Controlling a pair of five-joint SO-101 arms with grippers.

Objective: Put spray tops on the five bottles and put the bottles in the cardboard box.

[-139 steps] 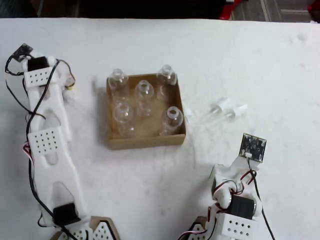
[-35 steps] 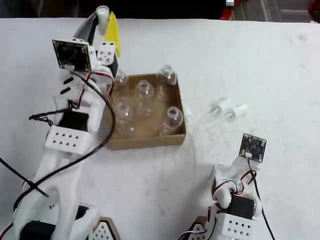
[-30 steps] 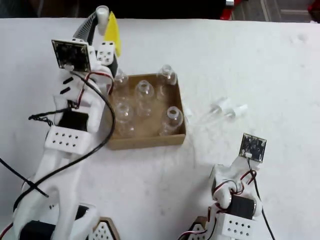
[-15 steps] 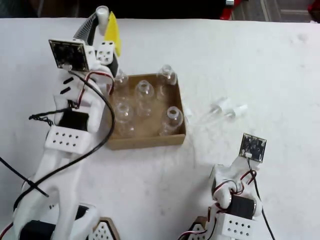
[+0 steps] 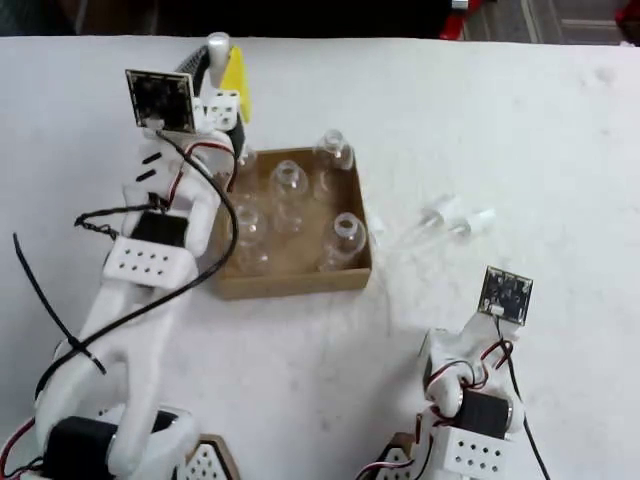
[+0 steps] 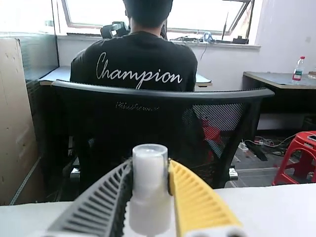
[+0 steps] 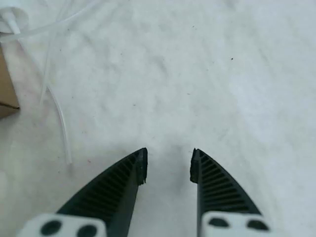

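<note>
The left hand (image 5: pixel 221 62) is hanging above the desk (image 5: pixel 520 120), just past the far corner of the cardboard box (image 5: pixel 292 281) on the left arm's side. It is pinching 1 white spray top (image 5: pixel 217 43) between its grey and its yellow finger. I am judging that it is keeping the top this high so that the top is clearing the bottle necks before it is going down onto one of them.

In the left wrist view the spray top (image 6: pixel 147 202) is standing upright with its long axis across the fingers of the left hand (image 6: pixel 149 168). Its rounded end is sticking out above the fingertips and is pointing up. I cannot tell where its tube is.

The 5 bottles (image 5: pixel 288 181) are standing upright inside the box, with their open necks pointing up and no tops on them. This is probably making capping from above easy.

2 loose spray tops (image 5: pixel 438 213) are lying on their sides beside the box, on the right arm's side, with their thin tubes pointing toward the box.

The right hand (image 7: pixel 168 165) is hovering low over the desk, nearer the robot than these tops. Its jaws are standing moderately apart and are holding nothing, likely waiting for the next top.
</note>
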